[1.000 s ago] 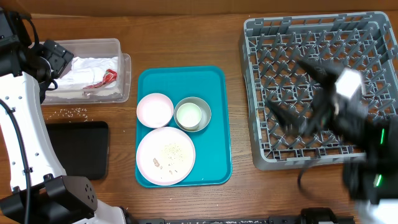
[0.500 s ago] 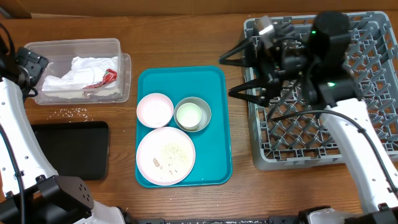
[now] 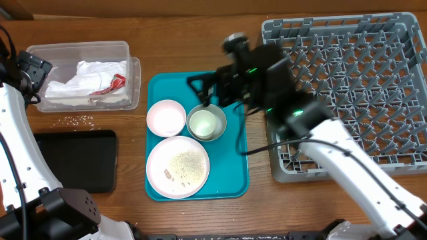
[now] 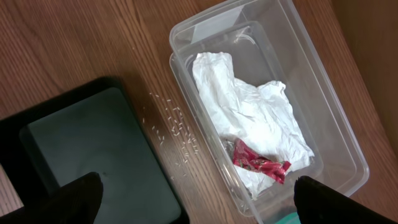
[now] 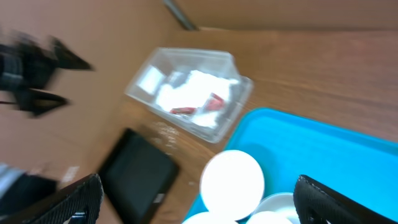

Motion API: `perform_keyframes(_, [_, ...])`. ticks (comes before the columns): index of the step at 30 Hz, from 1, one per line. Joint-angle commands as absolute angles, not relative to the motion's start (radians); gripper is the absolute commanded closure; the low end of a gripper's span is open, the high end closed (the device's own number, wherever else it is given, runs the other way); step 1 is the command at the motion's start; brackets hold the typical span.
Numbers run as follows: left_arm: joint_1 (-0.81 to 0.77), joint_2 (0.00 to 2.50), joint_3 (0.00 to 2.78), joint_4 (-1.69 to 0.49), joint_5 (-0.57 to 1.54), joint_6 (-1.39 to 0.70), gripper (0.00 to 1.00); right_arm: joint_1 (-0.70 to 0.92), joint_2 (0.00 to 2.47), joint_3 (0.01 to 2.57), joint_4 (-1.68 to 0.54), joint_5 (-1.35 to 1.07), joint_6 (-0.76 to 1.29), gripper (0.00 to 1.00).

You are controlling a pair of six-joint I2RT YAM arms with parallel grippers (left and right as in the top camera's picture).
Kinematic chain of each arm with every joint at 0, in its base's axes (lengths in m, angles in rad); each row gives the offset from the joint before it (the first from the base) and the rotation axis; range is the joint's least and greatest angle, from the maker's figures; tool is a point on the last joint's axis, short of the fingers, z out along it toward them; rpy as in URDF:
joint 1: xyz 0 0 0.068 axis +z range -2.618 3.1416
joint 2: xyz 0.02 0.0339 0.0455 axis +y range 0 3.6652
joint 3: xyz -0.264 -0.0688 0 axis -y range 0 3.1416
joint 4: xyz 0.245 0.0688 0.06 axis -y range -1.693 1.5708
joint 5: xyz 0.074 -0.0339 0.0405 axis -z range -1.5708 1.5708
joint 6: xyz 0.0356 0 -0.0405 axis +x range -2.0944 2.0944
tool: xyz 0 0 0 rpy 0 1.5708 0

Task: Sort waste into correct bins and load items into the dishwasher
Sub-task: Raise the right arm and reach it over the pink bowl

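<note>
**A:** Status? Clock refs off the overhead, 12 = far edge of table.

**B:** right gripper (image 3: 195,92) hangs over the flat teal tray (image 3: 227,177) near its 12 o'clock edge, at about 11 o'clock of the round metal bowl (image 3: 223,125). Fingers spread wide, nothing between them.

**A:** Left?

**B:** left gripper (image 4: 200,198) is up at the table's 10 o'clock, by the clear rectangular plastic tub (image 3: 57,59). Fingers far apart too, empty.

**A:** Waste?

**B:** crumpled white paper napkins (image 4: 249,118) and small red scrap (image 4: 258,163) lie inside the tub. Whitish rice-like crumbs (image 4: 177,127) are loose on the wooden table (image 3: 267,207), between the tub and the shallow black rectangular tray (image 3: 83,160) at 8 o'clock. More crumbs on the large pale pink plate (image 3: 160,150).

**A:** Dishes?

**B:** All on the teal tray. small pale pink bowl (image 3: 166,117) at 10 o'clock, metal bowl just beside it on its 3 o'clock side, plate at 7 o'clock. Plate touching the bowls or just short of them: can't tell. Pale round thing inside the metal bowl looks like the small white cup (image 3: 203,124).

**A:** Rack?

**B:** large square grey plastic dish rack (image 3: 373,80) sits at the table's 3 o'clock, pegs upright. Right arm crosses its 8 o'clock corner.
</note>
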State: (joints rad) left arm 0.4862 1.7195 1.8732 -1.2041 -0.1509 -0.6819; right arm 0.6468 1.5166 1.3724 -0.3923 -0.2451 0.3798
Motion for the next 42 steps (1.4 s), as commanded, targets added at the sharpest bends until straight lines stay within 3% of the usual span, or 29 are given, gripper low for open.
perform_keyframes(1, [0.484,1.729,1.872,-1.203,-0.164,-0.696,0.0,0.729,1.569,1.415,-0.418,0.007,0.396,0.0])
perform_keyframes(8, [0.484,1.729,1.872,-1.204,-0.164,-0.696,0.0,0.776,1.8,1.717,-0.809,-0.007,0.423,0.08])
perform_keyframes(13, [0.484,1.729,1.872,-1.204,-0.164,-0.696,0.0,0.802,1.941,1.925,-1.054,-0.009,0.42,0.0])
perform_keyframes(21, [0.484,1.729,1.872,-1.204,-0.164,-0.696,0.0,0.86,1.959,1.93,-1.058,-0.109,0.423,0.01])
perform_keyframes(25, [0.484,1.729,1.872,-1.204,-0.164,-0.696,0.0,0.871,1.962,1.914,-1.049,-0.081,0.435,0.23])
perform_keyframes(31, [0.484,1.729,1.872,-1.204,-0.164,-0.696,0.0,0.871,1.992,1.869,-1.057,0.026,0.624,0.3])
perform_keyframes(42, [0.484,1.729,1.873,-1.204,-0.164,-0.696,0.0,0.875,2.138,1.867,-1.056,0.089,0.66,0.37])
